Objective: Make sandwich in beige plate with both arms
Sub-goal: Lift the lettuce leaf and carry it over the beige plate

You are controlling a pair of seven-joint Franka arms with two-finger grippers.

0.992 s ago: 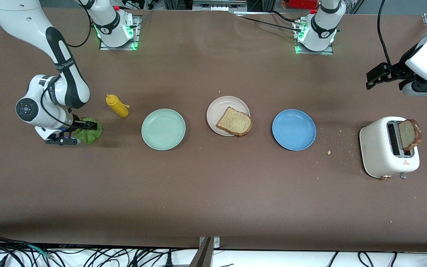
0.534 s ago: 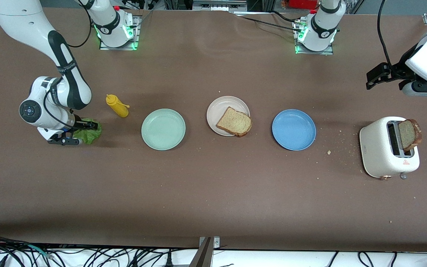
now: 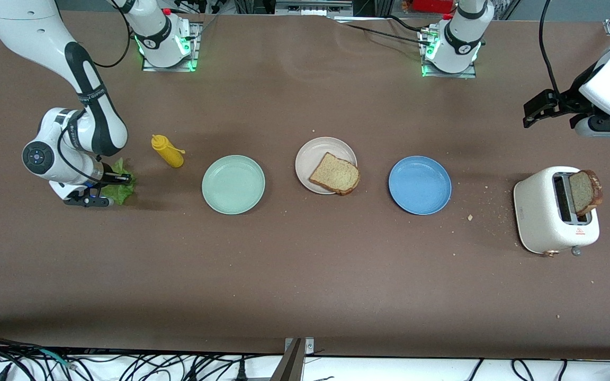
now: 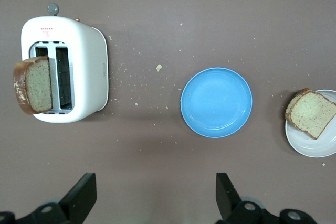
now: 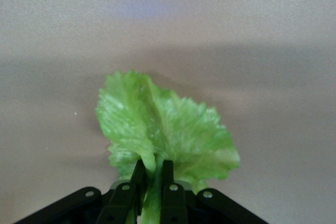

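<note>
The right gripper's (image 5: pixel 152 182) 2 fingers (image 5: pixel 137 178) are pinched on the lettuce leaf (image 5: pixel 163 129) at the right arm's end of the counter (image 3: pixel 305 275), beside the mustard bottle (image 3: pixel 167 151). 1 bread slice (image 3: pixel 335 173) lies on the beige plate (image 3: pixel 310 153) between the mint green plate (image 3: pixel 233 184) and the blue plate (image 3: pixel 420 184). The left gripper (image 4: pixel 152 198) waits, fingers (image 4: pixel 81 195) apart, over the counter near the toaster (image 3: pixel 555 210), which holds another slice (image 3: pixel 584 191).

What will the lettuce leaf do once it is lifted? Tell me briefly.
The lettuce leaf is thin and ruffled, so it will likely droop and flap. The right gripper pinches only its stem end, so most of it would probably hang free. It looks light, and it might tear or slip under a quick swing.
</note>
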